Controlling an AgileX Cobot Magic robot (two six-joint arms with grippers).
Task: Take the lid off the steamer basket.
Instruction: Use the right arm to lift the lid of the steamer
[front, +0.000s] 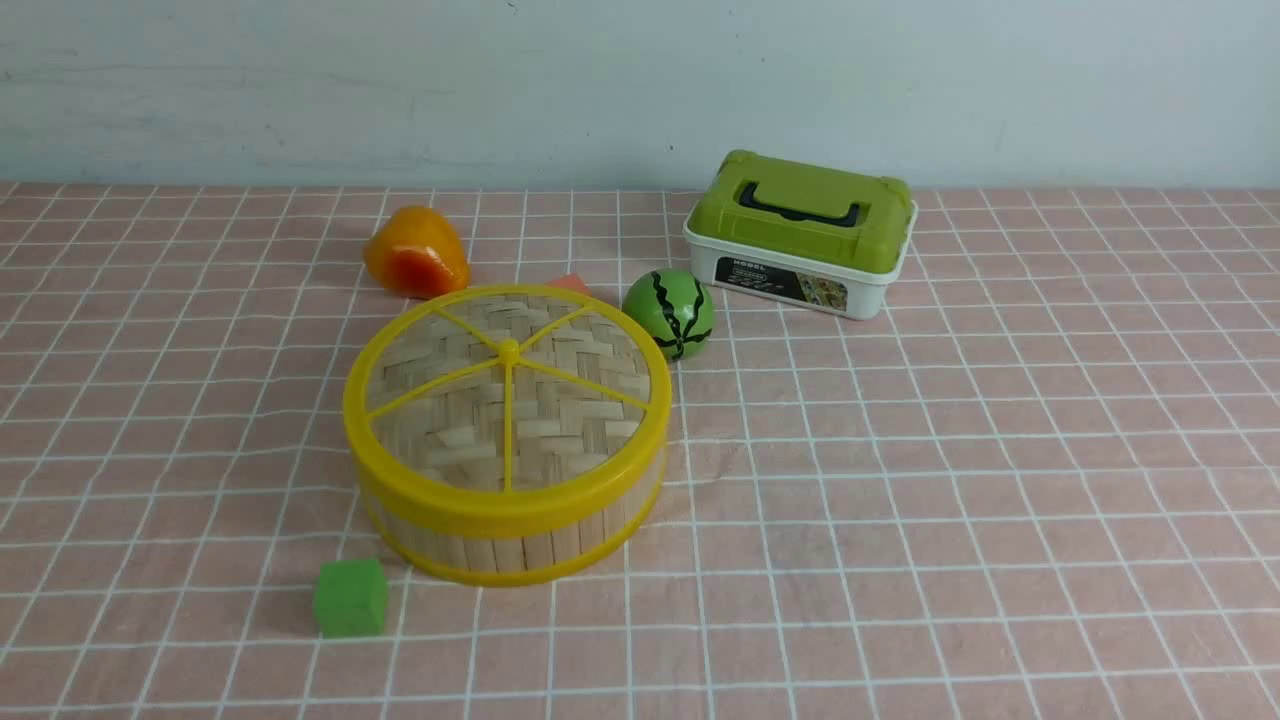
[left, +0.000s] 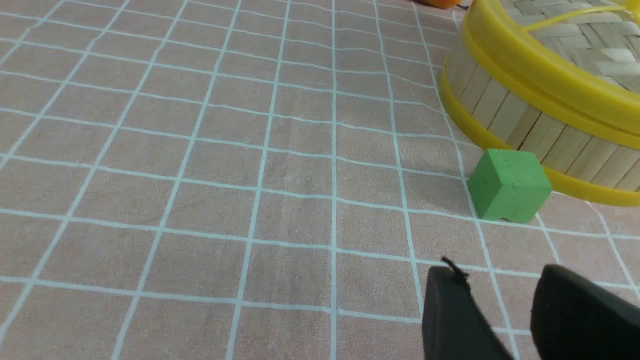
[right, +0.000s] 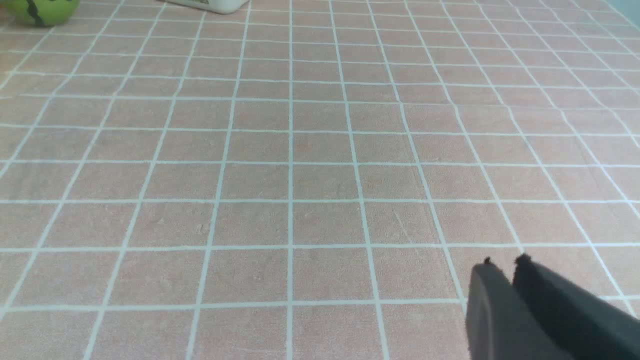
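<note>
Lid seated flush on steamer basket, left-centre of desk; left end effector near it, fingers apart, green block between. Right end effector well apart, fingers together. Both show fingertips only; left wrist view crops the lid.

woven yellow-rimmed lid sits flat atop bamboo steamer basket.

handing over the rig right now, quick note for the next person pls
Left gripper: open, empty, low over the cloth near the green block.
Right gripper: shut, empty, away from the basket.
Lid: seated on the basket, left of centre.
Done: nothing, lid not yet touched.
Left to do: grip the lid and lift it off.
</note>
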